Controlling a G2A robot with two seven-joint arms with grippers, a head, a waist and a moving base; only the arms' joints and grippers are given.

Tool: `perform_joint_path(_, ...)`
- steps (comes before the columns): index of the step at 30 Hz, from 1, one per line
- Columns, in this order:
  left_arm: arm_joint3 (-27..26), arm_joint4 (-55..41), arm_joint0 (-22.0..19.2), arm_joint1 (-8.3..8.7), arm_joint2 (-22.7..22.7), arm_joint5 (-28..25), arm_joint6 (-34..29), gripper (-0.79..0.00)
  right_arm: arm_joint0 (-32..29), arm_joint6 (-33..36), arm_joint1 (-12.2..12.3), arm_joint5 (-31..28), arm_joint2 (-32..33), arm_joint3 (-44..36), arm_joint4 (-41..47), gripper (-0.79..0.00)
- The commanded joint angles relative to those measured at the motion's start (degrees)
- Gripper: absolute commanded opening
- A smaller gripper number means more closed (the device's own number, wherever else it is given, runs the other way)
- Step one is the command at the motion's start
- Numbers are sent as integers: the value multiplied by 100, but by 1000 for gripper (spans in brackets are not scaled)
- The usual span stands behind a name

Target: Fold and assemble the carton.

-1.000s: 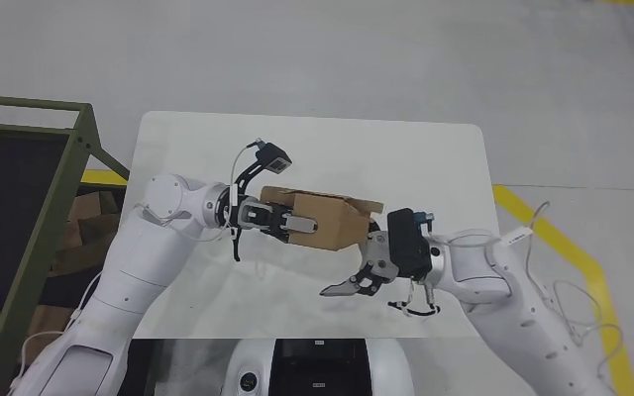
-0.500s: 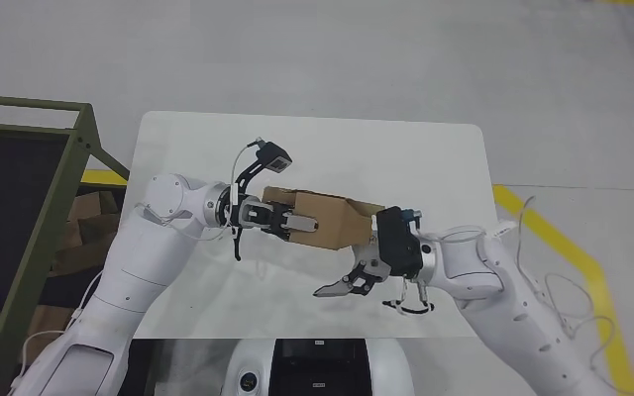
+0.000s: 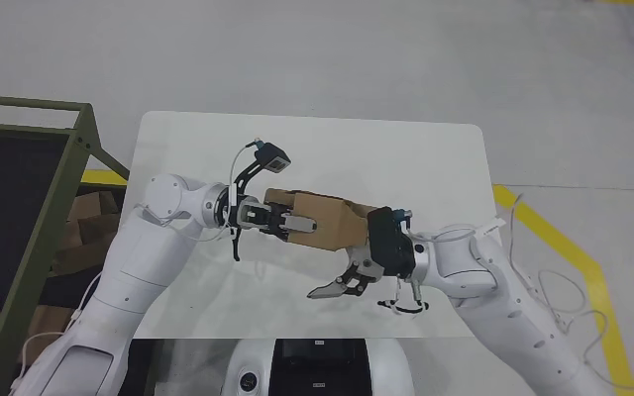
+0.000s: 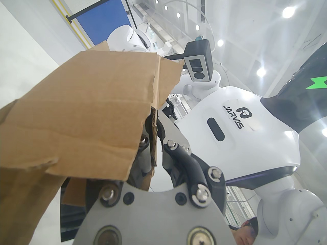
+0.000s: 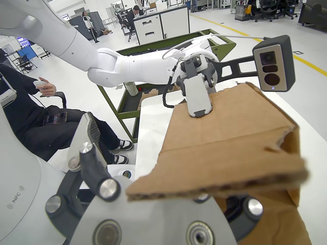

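With the carton [image 3: 332, 220] at frame centre clamped only by the left gripper [image 3: 295, 223], and the right gripper [image 3: 332, 287] wide open and empty at its lower edge, a hard push may twist it loose.

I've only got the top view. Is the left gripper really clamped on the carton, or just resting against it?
Observer: Clamped. The right wrist view shows a finger of the left gripper pressed flat on the top panel of the carton, at its edge.
Operator: And the right gripper?
Observer: Open, holding nothing. One finger of the right gripper stands clear beside the carton.
Operator: Any damage to the cardboard?
Observer: The flap nearest that gripper has a ragged, torn edge.
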Motion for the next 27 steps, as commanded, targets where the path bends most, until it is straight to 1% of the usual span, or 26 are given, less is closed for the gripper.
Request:
perform_joint_path(1,-2,-3,9,0,-9,-3,-3,-785,12,4,-4,-11,-15,14,15,0)
perform_joint_path(15,-9,-13,33,-3,-33,2,-35,-785,79,11,-33,2,-68,40,28,0)
perform_joint_path(27,-46,-12,77,0,-103,-21,29,-785,-317,-214,60,-126,408,-163,-73,0)
